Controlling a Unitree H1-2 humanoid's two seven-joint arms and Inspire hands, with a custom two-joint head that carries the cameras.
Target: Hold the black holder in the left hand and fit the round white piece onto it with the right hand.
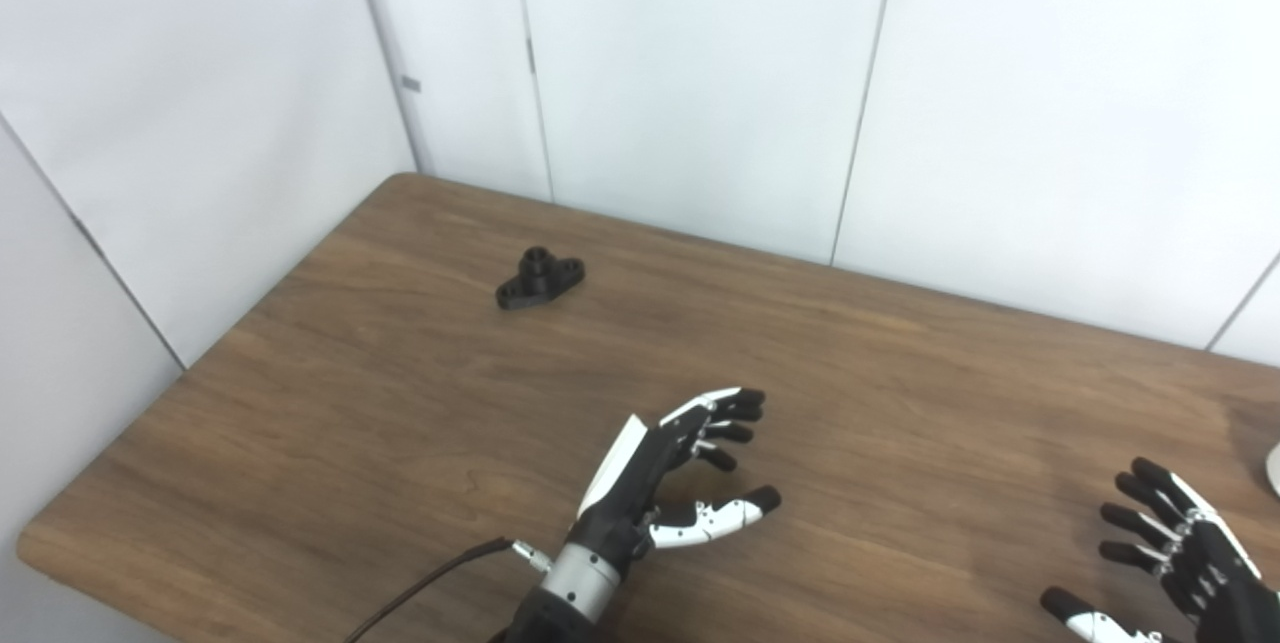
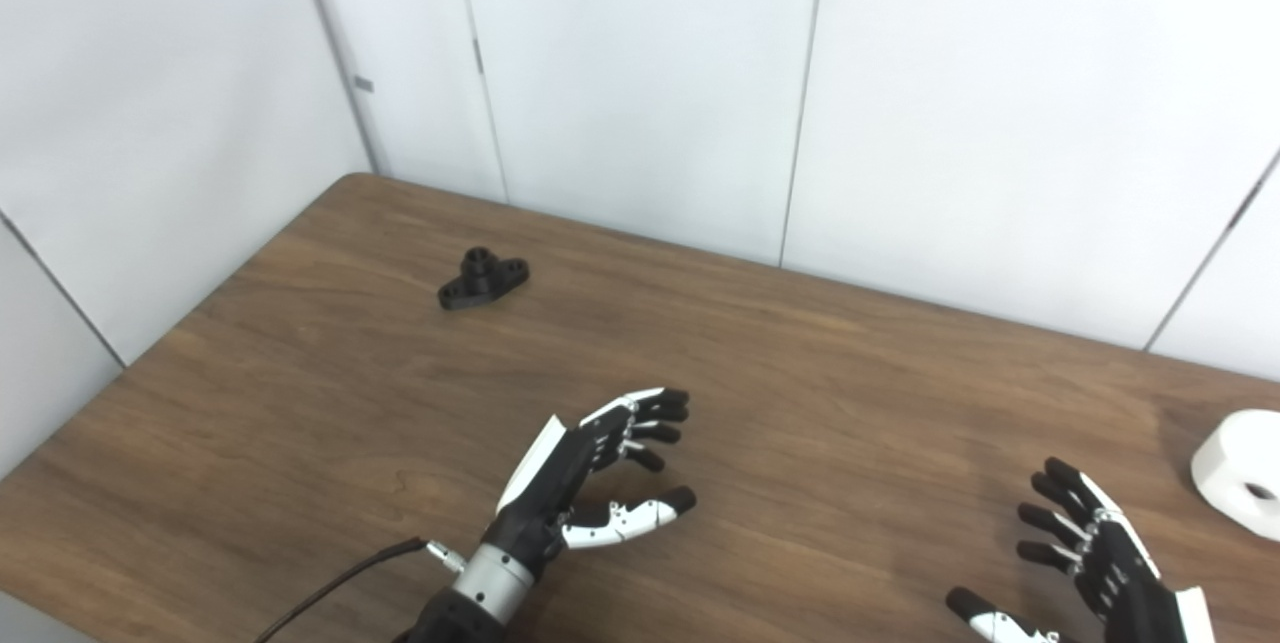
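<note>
The black holder (image 1: 540, 279) lies flat on the brown table toward the far left, its short collar pointing up. The round white piece (image 2: 1240, 472), with a hole in its side face, rests at the table's right edge; only a sliver of it shows in the left eye view. My left hand (image 1: 675, 468) hovers open over the table's near middle, well short of the holder and holding nothing. My right hand (image 2: 1085, 563) is low at the near right, fingers spread and open, a short way left of the white piece.
The wooden table (image 1: 400, 403) has a rounded near-left corner and left edge. White wall panels close it off behind and at the left. A dark cable (image 1: 430, 583) runs from my left wrist to the bottom edge.
</note>
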